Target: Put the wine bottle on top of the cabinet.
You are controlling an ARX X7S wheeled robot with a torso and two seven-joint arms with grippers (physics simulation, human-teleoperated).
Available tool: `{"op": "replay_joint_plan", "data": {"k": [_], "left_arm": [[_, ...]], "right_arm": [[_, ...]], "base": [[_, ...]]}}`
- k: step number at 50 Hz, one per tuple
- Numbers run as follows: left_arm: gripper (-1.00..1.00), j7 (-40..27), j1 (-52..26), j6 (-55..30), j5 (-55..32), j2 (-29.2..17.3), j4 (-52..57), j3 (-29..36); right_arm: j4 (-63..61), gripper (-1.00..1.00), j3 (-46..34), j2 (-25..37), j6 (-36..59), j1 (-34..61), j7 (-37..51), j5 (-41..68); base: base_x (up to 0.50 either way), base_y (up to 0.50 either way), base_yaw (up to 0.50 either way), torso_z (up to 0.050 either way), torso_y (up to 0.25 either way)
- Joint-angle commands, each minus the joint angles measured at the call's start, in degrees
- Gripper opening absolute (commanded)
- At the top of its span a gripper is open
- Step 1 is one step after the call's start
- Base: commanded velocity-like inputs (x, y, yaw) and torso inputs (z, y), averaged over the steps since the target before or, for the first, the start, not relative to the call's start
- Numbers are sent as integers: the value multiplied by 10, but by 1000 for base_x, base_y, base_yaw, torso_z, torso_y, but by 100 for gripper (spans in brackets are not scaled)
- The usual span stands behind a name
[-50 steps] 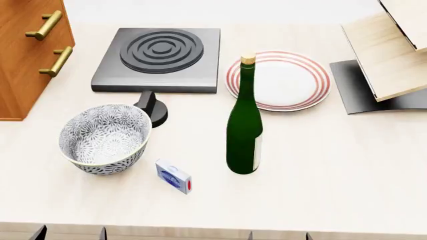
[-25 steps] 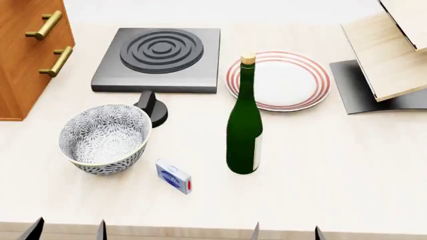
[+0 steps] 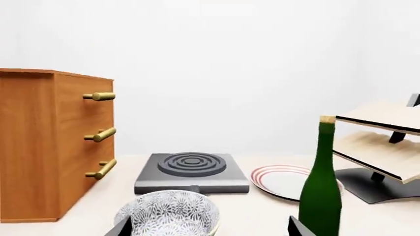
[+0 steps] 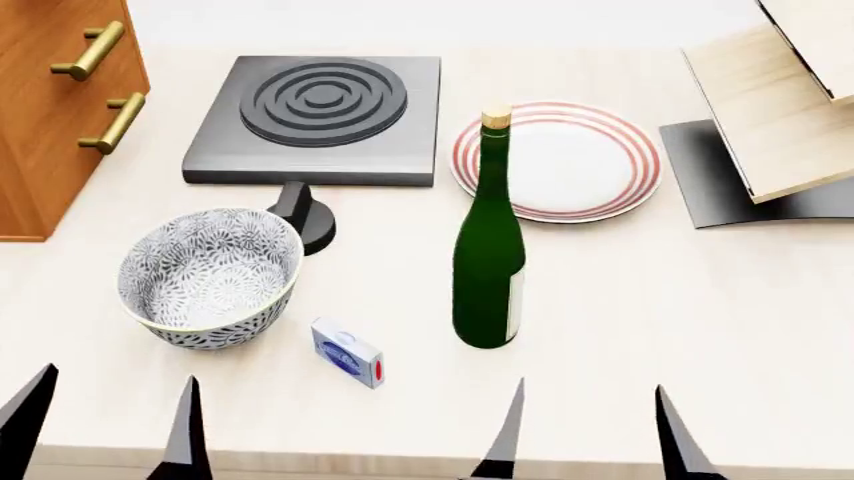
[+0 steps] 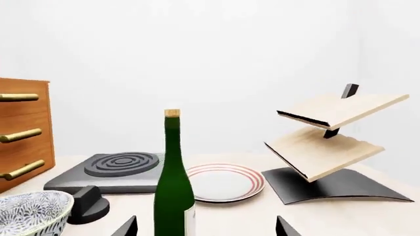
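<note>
The wine bottle (image 4: 489, 250), dark green with a tan cork and pale label, stands upright mid-table; it also shows in the left wrist view (image 3: 321, 187) and the right wrist view (image 5: 172, 182). The orange-brown cabinet (image 4: 54, 110) with brass handles stands at the far left, also in the left wrist view (image 3: 46, 142) and the right wrist view (image 5: 19, 132). My left gripper (image 4: 110, 430) is open at the near table edge, in front of the bowl. My right gripper (image 4: 587, 435) is open at the near edge, just right of the bottle. Both are empty.
A patterned bowl (image 4: 207, 275), a small blue-white box (image 4: 348, 352), a black knob (image 4: 304, 212), a grey hotplate (image 4: 318, 118) and a red-rimmed plate (image 4: 561, 160) sit on the table. A pale slanted rack on a dark base (image 4: 774, 120) stands at the right.
Both grippers' fingertips have risen into the head view from the bottom edge, moving forward over the table's near edge. The bottle and other objects have not moved.
</note>
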Motion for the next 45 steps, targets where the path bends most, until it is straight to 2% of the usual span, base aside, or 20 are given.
{"op": "replay_joint_plan", "data": {"k": [1,22,26,45], "left_arm": [[100,-19,-4,-66,-5,-14,119,11],[100,-51,-26,-146,-15,-29,245,17],[100,-59,-32,-171,-21,-31,267,13],[100,-72,-36,-173,-29,-40,270,19]], "right_arm": [[-111,100,-11,14,62,5,15,-2],[-239,100,-10,25,150,32,26,43],[-238,100,-13,27,158,32,25,48],[-238,100,-18,35,156,33,34,55]], "base": [[0,0,0,0,0],[0,0,0,0,0],[498,0,0,0,0],[499,0,0,0,0]]}}
